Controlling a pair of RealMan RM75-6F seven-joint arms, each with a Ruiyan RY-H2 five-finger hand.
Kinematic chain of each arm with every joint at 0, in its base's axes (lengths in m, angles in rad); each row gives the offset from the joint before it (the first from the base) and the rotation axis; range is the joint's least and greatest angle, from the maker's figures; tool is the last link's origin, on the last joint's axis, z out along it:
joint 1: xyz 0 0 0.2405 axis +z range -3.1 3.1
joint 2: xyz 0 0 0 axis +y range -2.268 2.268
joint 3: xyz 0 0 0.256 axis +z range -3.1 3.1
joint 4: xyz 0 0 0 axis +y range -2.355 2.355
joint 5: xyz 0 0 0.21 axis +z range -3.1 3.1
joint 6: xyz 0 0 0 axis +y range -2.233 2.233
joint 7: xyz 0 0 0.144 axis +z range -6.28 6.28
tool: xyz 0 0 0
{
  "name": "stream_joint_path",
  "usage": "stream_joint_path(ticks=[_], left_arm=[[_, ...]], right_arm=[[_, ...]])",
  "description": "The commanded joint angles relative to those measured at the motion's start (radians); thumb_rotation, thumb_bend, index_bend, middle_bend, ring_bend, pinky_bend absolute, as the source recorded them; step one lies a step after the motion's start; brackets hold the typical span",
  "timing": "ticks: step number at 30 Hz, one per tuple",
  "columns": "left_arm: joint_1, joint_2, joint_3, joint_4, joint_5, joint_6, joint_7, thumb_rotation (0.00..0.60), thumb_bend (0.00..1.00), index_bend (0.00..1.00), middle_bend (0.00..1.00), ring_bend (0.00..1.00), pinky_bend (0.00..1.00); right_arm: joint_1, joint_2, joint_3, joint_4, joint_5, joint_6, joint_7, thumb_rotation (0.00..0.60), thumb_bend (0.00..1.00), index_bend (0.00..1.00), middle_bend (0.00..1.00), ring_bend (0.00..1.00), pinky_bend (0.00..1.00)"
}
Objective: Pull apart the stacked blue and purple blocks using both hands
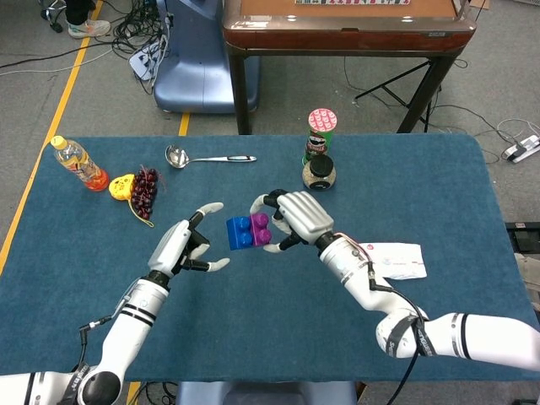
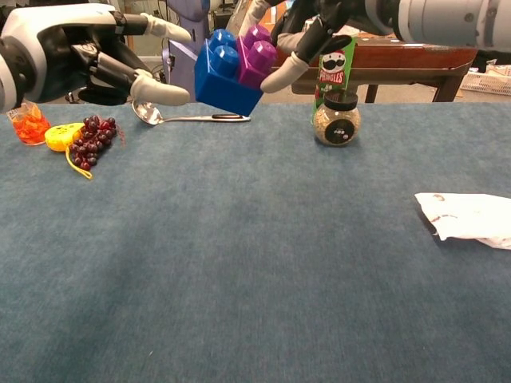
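Several bench items well apart: spoon [image 1: 207,158], grapes [image 1: 145,187], jar [image 1: 319,172]. Blue block [image 1: 238,232] and purple block [image 1: 261,229] joined, gripped by right hand [image 1: 291,218]. Left hand [image 1: 184,245] fingers spread, empty, just beside blue block.

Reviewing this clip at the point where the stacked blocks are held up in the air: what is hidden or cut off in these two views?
- Right hand: chest view, cut by the top edge; its back and wrist are out of frame.
- Purple block: head view, its right side is covered by the right hand's fingers.
- Left hand: chest view, cut by the left edge.
- Pringles can: chest view, its top is behind the right hand.
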Motion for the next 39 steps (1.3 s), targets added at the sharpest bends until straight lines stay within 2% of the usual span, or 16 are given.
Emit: stream_joint_path(ticks=[1,13,22,25,35,39], left_arm=[[-0.018,-0.029,-0.006,0.012,-0.030,0.027,0.016,0.600,0.00,0.17,1.00,1.00,1.00],[-0.038,-0.060,-0.012,0.028,-0.073,0.058,0.022,0.600,0.00,0.14,1.00,1.00,1.00],[-0.047,-0.073,-0.009,0.034,-0.079,0.063,0.024,0.600,0.00,0.19,1.00,1.00,1.00],[-0.048,-0.078,-0.008,0.037,-0.077,0.070,0.024,0.600,0.00,0.24,1.00,1.00,1.00],[-0.040,-0.095,0.000,0.047,-0.050,0.090,0.008,0.600,0.00,0.52,1.00,1.00,1.00],[-0.038,-0.103,-0.002,0.053,-0.036,0.098,0.002,0.600,0.00,0.59,1.00,1.00,1.00]], right_arm=[[0.021,-0.008,0.007,-0.006,0.034,0.010,-0.026,0.600,0.38,0.60,1.00,1.00,1.00],[0.041,-0.023,-0.001,0.002,0.061,0.015,-0.044,0.600,0.38,0.60,1.00,1.00,1.00],[0.049,-0.036,-0.003,0.009,0.057,0.015,-0.038,0.600,0.38,0.60,1.00,1.00,1.00],[0.050,-0.039,-0.003,0.011,0.054,0.015,-0.035,0.600,0.38,0.60,1.00,1.00,1.00],[0.051,-0.052,-0.007,0.023,0.045,0.014,-0.024,0.600,0.39,0.61,1.00,1.00,1.00],[0.051,-0.058,-0.008,0.031,0.040,0.012,-0.017,0.600,0.39,0.61,1.00,1.00,1.00]])
